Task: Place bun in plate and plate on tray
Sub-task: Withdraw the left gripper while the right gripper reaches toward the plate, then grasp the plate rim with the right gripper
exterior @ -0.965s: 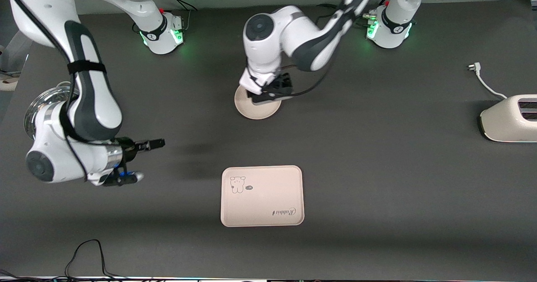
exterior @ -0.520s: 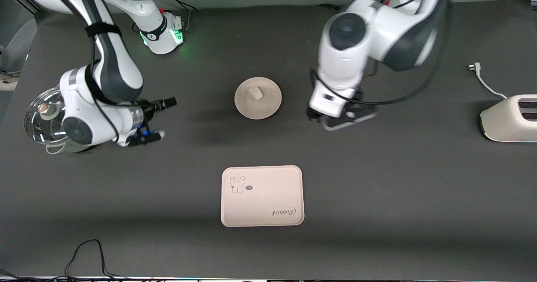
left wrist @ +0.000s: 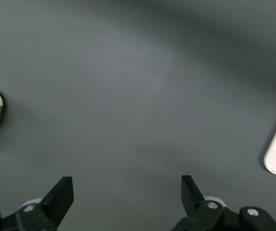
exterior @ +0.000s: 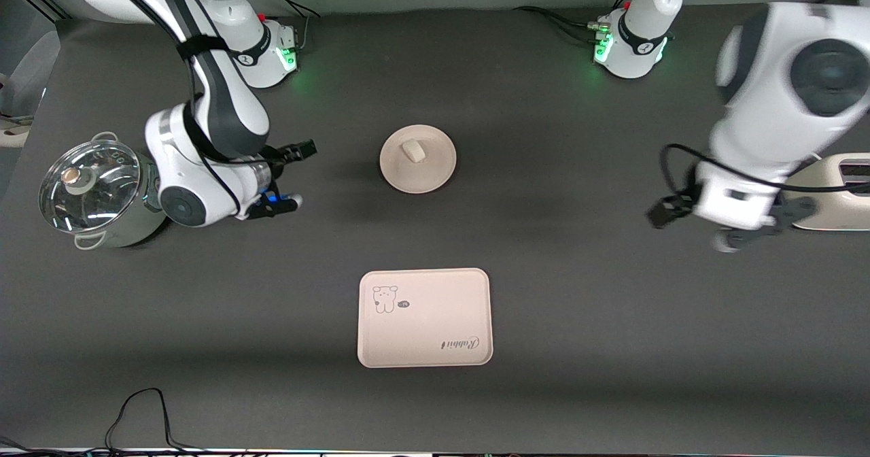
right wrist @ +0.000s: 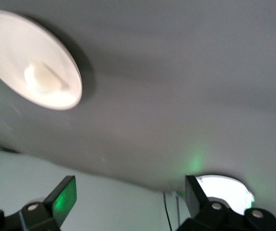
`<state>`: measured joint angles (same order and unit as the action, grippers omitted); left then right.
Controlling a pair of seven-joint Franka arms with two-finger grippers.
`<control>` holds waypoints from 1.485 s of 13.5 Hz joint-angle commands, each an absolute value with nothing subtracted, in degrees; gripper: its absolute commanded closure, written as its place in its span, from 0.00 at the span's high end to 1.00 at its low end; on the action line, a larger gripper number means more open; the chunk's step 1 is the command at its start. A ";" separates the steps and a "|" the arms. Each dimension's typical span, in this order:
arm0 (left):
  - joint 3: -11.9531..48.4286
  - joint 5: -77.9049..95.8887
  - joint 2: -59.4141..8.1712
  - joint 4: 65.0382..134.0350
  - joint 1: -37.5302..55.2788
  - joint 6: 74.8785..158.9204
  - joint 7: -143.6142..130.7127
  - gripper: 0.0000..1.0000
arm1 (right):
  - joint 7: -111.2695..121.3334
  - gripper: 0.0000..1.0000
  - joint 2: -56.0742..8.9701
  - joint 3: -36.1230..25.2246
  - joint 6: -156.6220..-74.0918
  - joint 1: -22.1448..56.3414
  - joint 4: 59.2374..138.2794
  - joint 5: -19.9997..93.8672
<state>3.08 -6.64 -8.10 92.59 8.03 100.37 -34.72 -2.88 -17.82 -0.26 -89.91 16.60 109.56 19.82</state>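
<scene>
The bun [exterior: 412,151] lies in the round cream plate [exterior: 435,171] near the middle of the table. The right wrist view also shows the plate [right wrist: 13,43] with the bun [right wrist: 42,77] in it. Nearer the front camera lies the pink tray [exterior: 425,334] with its bear drawing, nothing on it. My right gripper [exterior: 298,175] hangs open and empty beside the plate, toward the right arm's end, fingertips apart [right wrist: 128,192]. Over bare table next to the toaster, my left gripper [exterior: 690,229] is open and empty too [left wrist: 126,192].
A steel pot with a glass lid [exterior: 88,192] stands at the right arm's end of the table. A white toaster [exterior: 826,192] and its loose plug cable [exterior: 781,127] sit at the left arm's end. A black cable [exterior: 143,409] loops at the table's front edge.
The left arm has swung away from over the plate to the toaster end, with the bun left lying in the plate. The right arm has moved from the pot toward the plate.
</scene>
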 commanded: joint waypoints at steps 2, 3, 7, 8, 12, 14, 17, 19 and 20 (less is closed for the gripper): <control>3.96 -6.60 -3.70 93.16 0.72 95.54 -22.18 1.00 | -10.27 1.00 -23.37 -0.70 -99.03 23.10 108.72 23.63; 2.74 -5.98 -3.00 93.25 -0.69 95.28 -18.15 1.00 | -10.37 1.00 -24.51 -0.70 -101.23 24.16 108.72 24.25; -5.35 0.18 0.78 93.51 2.18 93.35 -7.83 1.00 | -15.73 1.00 -27.86 -0.88 -107.13 31.27 109.07 24.96; -6.49 0.09 1.40 94.39 3.59 93.25 -7.74 1.00 | -15.65 1.00 -28.30 -0.97 -107.40 31.81 109.16 24.61; -6.68 -0.61 1.58 94.48 4.48 93.43 -5.36 1.00 | -16.08 1.00 -28.74 -0.97 -113.72 34.63 112.05 24.52; -6.59 -1.58 1.41 94.48 4.83 93.25 -4.05 1.00 | -16.08 1.00 -28.57 -0.97 -117.57 36.37 114.68 24.78; -6.15 -1.85 1.32 94.66 4.75 93.08 -3.08 1.00 | -17.13 1.00 -28.39 -0.97 -123.48 38.14 118.39 25.05; -6.24 -1.67 1.32 94.92 4.48 92.99 -2.55 1.00 | -17.67 0.95 -28.39 -0.97 -123.57 38.23 118.39 25.05; -6.24 -1.67 1.49 95.44 4.48 93.08 -1.33 1.00 | -17.67 0.87 -28.30 -0.97 -123.49 38.32 118.48 25.05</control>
<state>-5.59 -1.07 0.46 94.16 3.87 93.60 -3.65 -16.52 -29.33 -0.22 -122.79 37.34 117.71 23.89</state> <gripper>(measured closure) 0.000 0.035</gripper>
